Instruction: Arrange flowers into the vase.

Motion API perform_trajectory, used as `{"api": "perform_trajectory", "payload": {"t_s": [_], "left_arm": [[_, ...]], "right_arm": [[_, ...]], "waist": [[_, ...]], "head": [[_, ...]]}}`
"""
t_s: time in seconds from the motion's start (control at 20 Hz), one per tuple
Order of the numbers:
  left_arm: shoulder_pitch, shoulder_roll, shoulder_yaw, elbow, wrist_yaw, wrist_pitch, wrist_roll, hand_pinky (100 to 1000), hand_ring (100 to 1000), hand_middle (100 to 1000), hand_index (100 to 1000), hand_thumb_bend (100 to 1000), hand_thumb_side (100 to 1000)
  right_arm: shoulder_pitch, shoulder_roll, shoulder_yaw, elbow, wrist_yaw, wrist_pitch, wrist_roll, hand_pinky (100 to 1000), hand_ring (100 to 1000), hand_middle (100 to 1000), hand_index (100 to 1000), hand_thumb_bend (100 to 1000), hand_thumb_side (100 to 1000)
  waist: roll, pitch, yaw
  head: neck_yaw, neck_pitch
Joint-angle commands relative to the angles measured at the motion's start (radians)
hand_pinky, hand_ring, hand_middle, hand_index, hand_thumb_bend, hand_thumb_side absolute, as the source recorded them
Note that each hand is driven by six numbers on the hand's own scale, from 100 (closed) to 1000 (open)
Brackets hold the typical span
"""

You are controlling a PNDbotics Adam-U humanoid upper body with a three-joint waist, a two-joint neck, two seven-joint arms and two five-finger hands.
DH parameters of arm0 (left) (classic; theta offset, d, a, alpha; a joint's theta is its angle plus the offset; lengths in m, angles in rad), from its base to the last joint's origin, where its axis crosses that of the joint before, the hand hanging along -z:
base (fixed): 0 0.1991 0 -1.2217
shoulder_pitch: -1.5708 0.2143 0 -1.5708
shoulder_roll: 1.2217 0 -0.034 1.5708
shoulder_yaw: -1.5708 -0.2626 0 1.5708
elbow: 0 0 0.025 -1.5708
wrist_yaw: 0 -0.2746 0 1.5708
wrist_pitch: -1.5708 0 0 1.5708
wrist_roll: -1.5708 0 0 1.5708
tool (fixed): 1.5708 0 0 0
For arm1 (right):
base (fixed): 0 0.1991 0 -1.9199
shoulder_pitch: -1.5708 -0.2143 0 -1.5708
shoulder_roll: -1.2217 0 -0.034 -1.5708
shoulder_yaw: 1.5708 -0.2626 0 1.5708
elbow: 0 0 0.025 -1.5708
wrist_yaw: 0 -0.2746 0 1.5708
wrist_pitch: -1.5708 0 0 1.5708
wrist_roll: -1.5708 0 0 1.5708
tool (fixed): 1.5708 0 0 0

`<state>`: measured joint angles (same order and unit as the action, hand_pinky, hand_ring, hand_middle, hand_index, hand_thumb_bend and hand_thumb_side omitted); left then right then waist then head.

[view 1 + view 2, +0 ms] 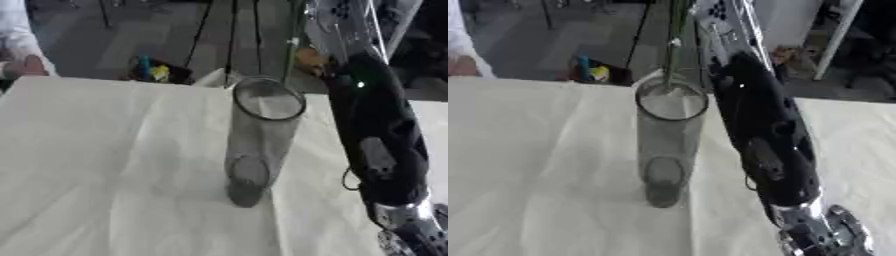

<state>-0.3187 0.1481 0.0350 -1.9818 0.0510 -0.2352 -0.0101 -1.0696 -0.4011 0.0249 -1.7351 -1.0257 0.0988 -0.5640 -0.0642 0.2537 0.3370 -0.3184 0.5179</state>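
A clear vase (pixel 262 140) stands on creased white cloth (pixel 114 165) (dark floor behind); right hand unseen, grip untellable.

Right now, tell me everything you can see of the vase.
The vase is a tall, clear cylinder that looks like glass, with a round open rim and a thick base. It stands upright on the white tablecloth, near the middle. Nothing shows inside it. The right arm passes beside it; whether they touch I cannot tell.

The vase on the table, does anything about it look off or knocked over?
Nothing stands out. The clear vase stands upright on the white cloth, unspilled and empty. A green stem hangs above its mouth beside the right arm.
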Motion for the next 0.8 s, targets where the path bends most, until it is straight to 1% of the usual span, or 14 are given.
{"api": "perform_trajectory", "payload": {"t_s": [0.05, 0.1, 0.15, 0.45, 0.55, 0.8], "left_arm": [[-0.012, 0.005, -0.007, -0.018, 0.002, 0.0, -0.003, 556, 696, 696, 904, 100, 1000], [-0.012, 0.004, -0.007, -0.018, 0.002, 0.0, -0.003, 556, 696, 696, 903, 100, 1000], [-0.013, 0.004, -0.007, -0.018, 0.002, 0.001, -0.003, 555, 696, 696, 904, 100, 1000], [-0.014, 0.002, -0.006, -0.018, 0.001, 0.002, -0.003, 554, 696, 695, 903, 100, 1000], [-0.014, 0.002, -0.005, -0.018, 0.0, 0.002, -0.002, 554, 696, 696, 903, 100, 1000], [-0.013, 0.003, -0.003, -0.018, -0.004, 0.005, -0.002, 552, 696, 696, 902, 100, 1000]], "right_arm": [[-0.025, -0.03, -0.007, -0.043, 0.057, -0.132, 0.003, 100, 100, 100, 115, 100, 198], [-0.022, -0.032, -0.001, -0.046, 0.083, -0.174, 0.005, 100, 100, 100, 115, 100, 198], [-0.019, -0.031, 0.006, -0.044, 0.102, -0.204, 0.006, 100, 100, 100, 115, 100, 198], [0.002, -0.031, 0.018, -0.049, 0.19, -0.309, -0.005, 100, 100, 100, 115, 100, 198], [0.013, -0.033, 0.029, -0.05, 0.214, -0.319, 0.001, 100, 100, 100, 115, 100, 198], [0.042, -0.058, 0.062, -0.055, 0.239, -0.307, 0.039, 100, 100, 100, 117, 100, 198]], "waist": [[-0.007, -0.027, 0.002], [-0.006, -0.026, 0.003], [-0.006, -0.025, 0.002], [-0.008, -0.021, -0.002], [-0.008, -0.019, -0.004], [-0.01, -0.018, -0.011]], "head": [[-0.008, -0.015], [-0.009, -0.019], [-0.009, -0.02], [-0.008, -0.024], [-0.005, -0.025], [0.002, -0.023]]}}
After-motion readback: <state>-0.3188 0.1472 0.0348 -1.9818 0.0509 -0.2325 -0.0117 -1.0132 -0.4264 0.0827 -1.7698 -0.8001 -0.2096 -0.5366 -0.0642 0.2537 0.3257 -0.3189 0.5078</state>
